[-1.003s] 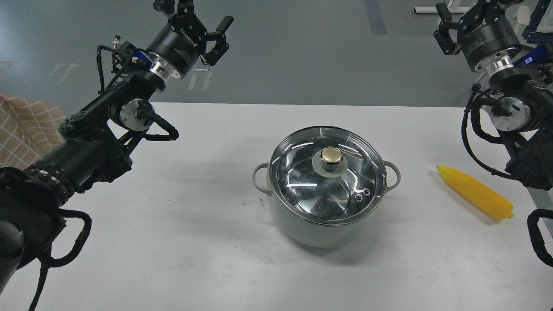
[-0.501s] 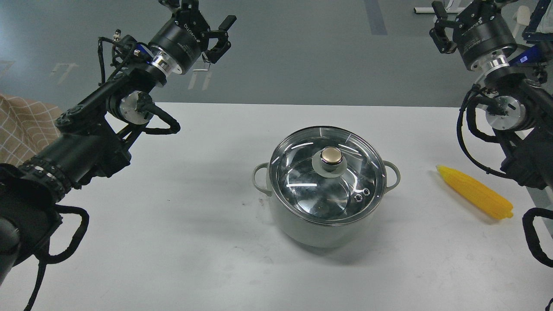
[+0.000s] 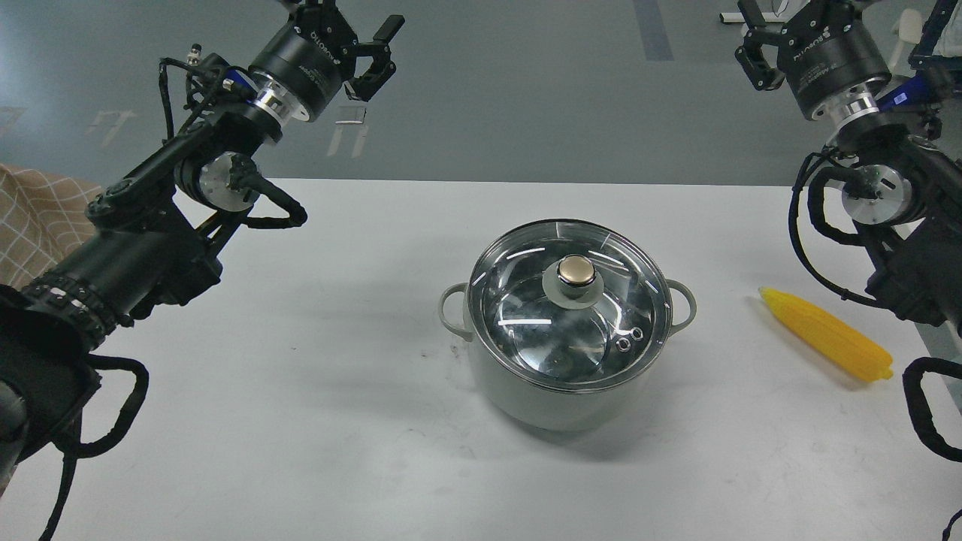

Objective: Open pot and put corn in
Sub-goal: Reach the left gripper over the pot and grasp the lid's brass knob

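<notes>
The pale grey-green pot [image 3: 526, 394] stands in the middle of the white table [image 3: 301, 421], with its glass lid [image 3: 526, 300] and gold knob [image 3: 577, 271] on top. The yellow corn [image 3: 827, 335] lies on the table to the pot's right, pointed end toward the pot. My left gripper [image 3: 349, 26] is raised high at the far left, open and empty, well away from the pot. My right gripper [image 3: 785, 19] is raised high at the far right, beyond the corn, open and empty, with its fingertips partly cut off by the top edge.
A checked beige cloth [image 3: 37, 218] shows at the left edge beside the table. The table's far edge runs behind the pot, with grey floor [image 3: 526, 90] beyond. My right arm's links and cables [image 3: 902, 255] hang just beyond the corn.
Both grippers have barely moved. The pot, lid and corn have not moved.
</notes>
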{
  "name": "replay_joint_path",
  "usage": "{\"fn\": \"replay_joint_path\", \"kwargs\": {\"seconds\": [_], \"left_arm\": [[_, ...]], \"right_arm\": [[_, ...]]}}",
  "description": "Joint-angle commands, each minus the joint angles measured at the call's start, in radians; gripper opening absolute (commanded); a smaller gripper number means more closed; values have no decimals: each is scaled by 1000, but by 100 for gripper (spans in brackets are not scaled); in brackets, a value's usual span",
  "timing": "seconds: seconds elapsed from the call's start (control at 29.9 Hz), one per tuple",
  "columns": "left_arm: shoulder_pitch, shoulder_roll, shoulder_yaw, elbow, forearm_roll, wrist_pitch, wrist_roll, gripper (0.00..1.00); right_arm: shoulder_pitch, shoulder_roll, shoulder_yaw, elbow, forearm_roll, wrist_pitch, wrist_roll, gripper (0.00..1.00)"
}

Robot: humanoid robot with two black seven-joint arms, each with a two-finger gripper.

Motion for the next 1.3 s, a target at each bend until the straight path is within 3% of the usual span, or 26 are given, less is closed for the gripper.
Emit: {"fn": "replay_joint_path", "kwargs": {"seconds": [0.0,0.57,0.77,0.9,1.1,1.27], "left_arm": [[0,7,0,-19,-1,-7,-3,98],[-11,36,15,-85,93,-17,-12,98],[-68,116,18,-223,445,-20,-20,98],[-69,155,17,-430,820,3,-48,98],[-54,132,20,-645,1327,75,-58,98],[-51,61,99,-660,1680,116,-93,98]], "right_arm": [[2,11,0,-10,1,0,0,99],[6,-5,-3,-13,-2,0,0,99],[-14,-76,-11,-9,-8,0,0,99],[-67,-119,-14,3,-14,0,0,99],[-132,-153,-12,7,-19,0,0,99],[-158,-168,-12,23,-19,-7,0,99]]}}
